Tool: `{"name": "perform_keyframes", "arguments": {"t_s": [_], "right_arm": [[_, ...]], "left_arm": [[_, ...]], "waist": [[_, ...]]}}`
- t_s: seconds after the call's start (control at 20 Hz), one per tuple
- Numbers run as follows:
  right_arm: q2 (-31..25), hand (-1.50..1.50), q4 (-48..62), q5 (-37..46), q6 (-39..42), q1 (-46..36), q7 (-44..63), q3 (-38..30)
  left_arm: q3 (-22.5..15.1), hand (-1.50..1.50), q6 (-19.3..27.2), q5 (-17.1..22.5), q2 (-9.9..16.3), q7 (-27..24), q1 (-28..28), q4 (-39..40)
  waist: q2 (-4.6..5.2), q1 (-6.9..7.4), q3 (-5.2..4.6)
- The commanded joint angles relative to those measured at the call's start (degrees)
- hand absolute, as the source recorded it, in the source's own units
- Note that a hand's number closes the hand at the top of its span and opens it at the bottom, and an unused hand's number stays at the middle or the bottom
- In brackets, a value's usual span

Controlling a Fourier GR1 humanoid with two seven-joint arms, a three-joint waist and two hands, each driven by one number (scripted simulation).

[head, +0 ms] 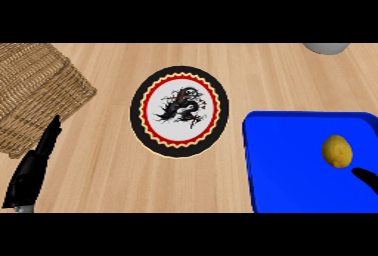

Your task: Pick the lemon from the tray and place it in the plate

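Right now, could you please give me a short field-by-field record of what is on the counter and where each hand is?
lemon: lying in the tray, right part
tray: blue, at the counter's right
plate: centre of the counter, black rim, dark figure in its middle, nothing on it
basket: wicker, far left
grey object: top right edge, mostly out of view
left hand: lower left, fingers straight, holding nothing
right hand: only a tip at the right edge, just below the lemon
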Motion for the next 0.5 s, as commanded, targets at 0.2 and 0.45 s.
{"name": "perform_keyframes", "arguments": {"t_s": [0.2,0.45], "right_arm": [[-4.76,-1.5,7.62,-3.88,13.06,-7.48,8.36,1.89],[-1.44,-1.5,13.04,-2.75,17.1,-12.02,7.12,5.72]], "left_arm": [[1.88,0.0,-0.54,-0.74,-0.7,-1.39,0.35,0.86],[3.16,0.0,-3.22,-0.48,-0.75,-3.0,2.07,1.6]], "waist": [[-0.22,-0.55,0.17],[-0.25,-0.4,0.18]]}}
